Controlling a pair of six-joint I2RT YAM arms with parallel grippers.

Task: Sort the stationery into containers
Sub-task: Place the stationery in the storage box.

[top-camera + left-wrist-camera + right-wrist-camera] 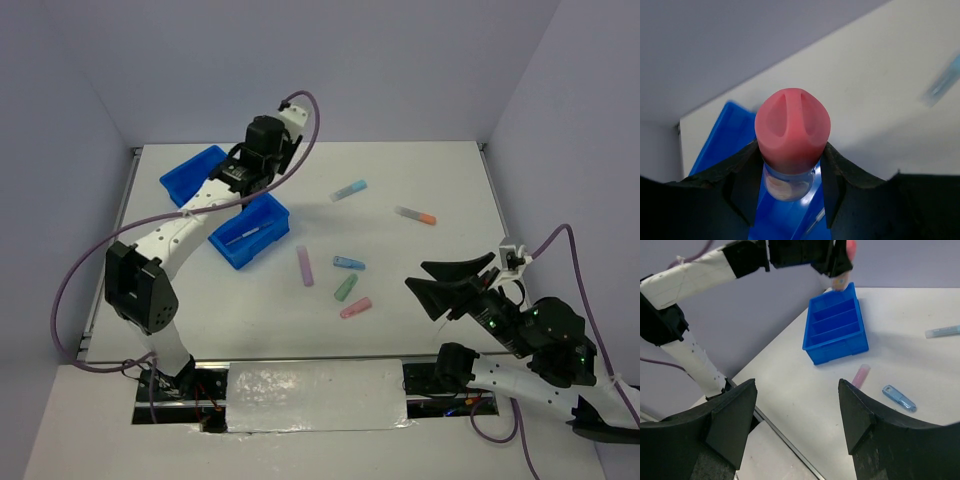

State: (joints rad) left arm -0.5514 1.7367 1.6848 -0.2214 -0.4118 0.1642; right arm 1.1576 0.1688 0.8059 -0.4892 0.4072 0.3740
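Black fingers of the left gripper fill the bottom of the left wrist view, clenched on the pink-capped bottle from both sides. Its cap is rounded, salmon pink and grooved on top; below it a short stretch of clear body shows, and the rest is cut off between the fingers. Under the bottle lies the blue tray, blurred and cropped by the lower edge.

In the right wrist view the bottle hangs at the top of the frame, over the tray's far rim, with the cap cropped. The tray's long compartments run side by side.

From the top view the left gripper sits upper centre and hides the bottle. Its arm crosses the tray, so blue shows on either side. A thin pale item lies in the tray; its kind cannot be made out.

The right gripper, lower right, stands released with nothing between its jaws.

Loose on the table lie a light blue stick, an orange-tipped stick, a purple stick, a blue stick, a green stick and a pink stick.
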